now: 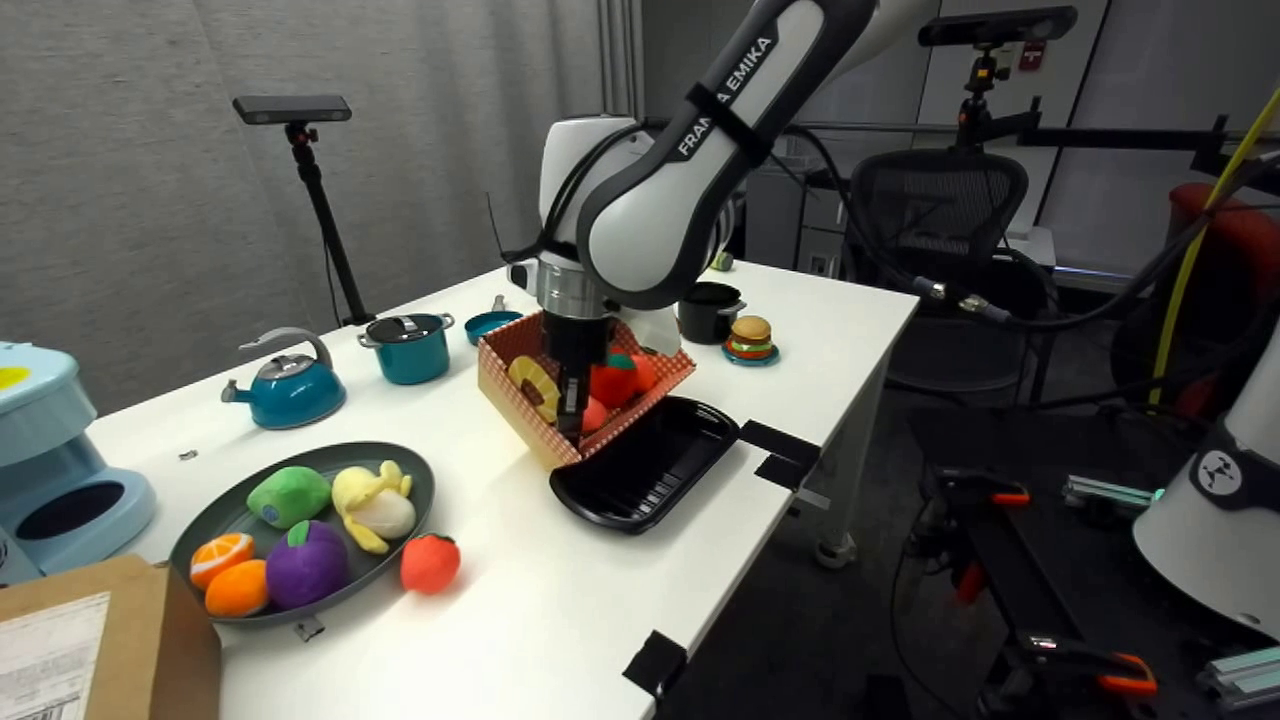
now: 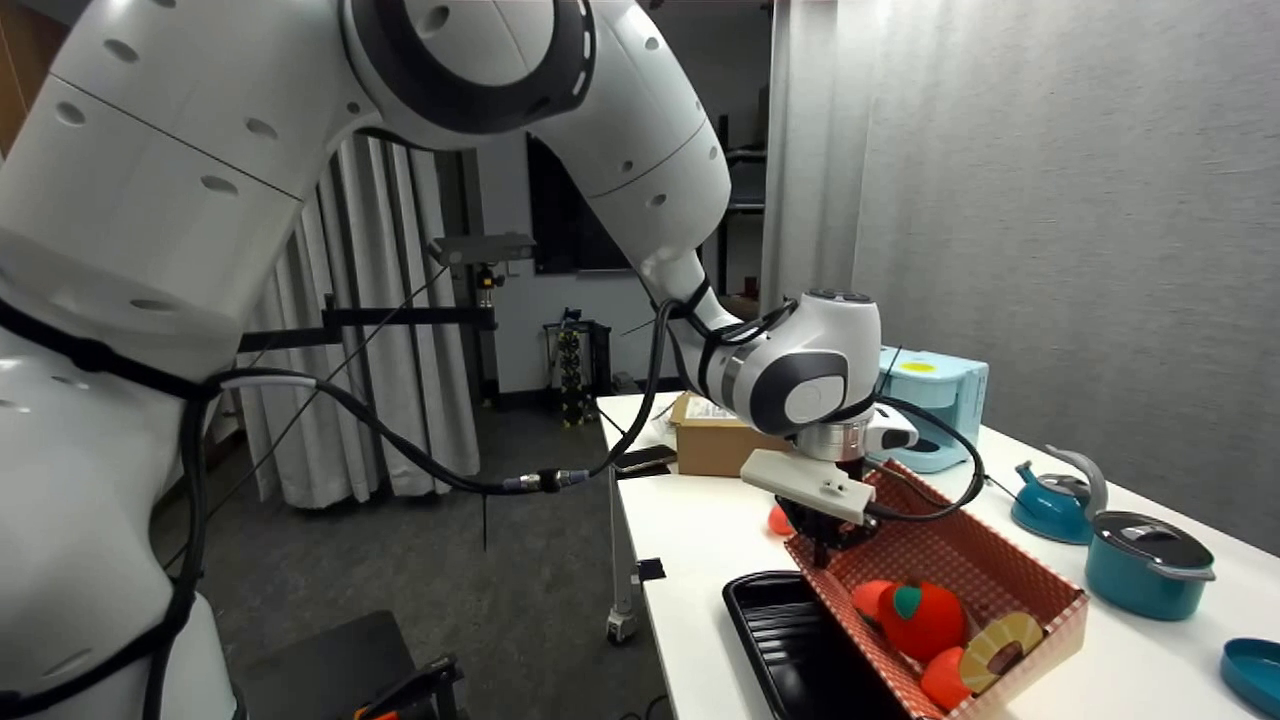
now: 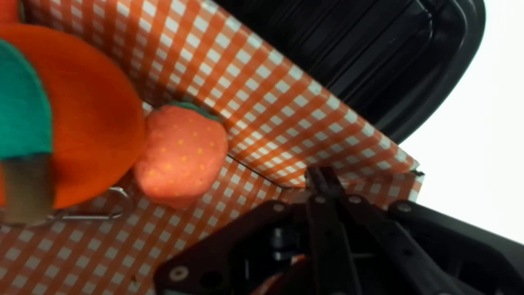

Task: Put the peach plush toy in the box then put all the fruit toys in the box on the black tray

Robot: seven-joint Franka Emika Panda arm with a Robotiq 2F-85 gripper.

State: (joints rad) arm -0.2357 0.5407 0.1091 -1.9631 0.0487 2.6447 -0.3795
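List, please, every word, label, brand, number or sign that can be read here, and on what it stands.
"FRAN" and "A EMIKA": on the robot arm, a black strap crossing between.
Label on the cardboard carton: too small to read.
Round mark on the green toy: too small.
Red fixture: markings too blurred.
Round emblem on a dark band: no readable words.

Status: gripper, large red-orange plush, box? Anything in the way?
Gripper looks shut at box corner; whether it pinches the box, can't tell. Large red-orange plush inside. Box mostly off black tray; tray edge could snag it.
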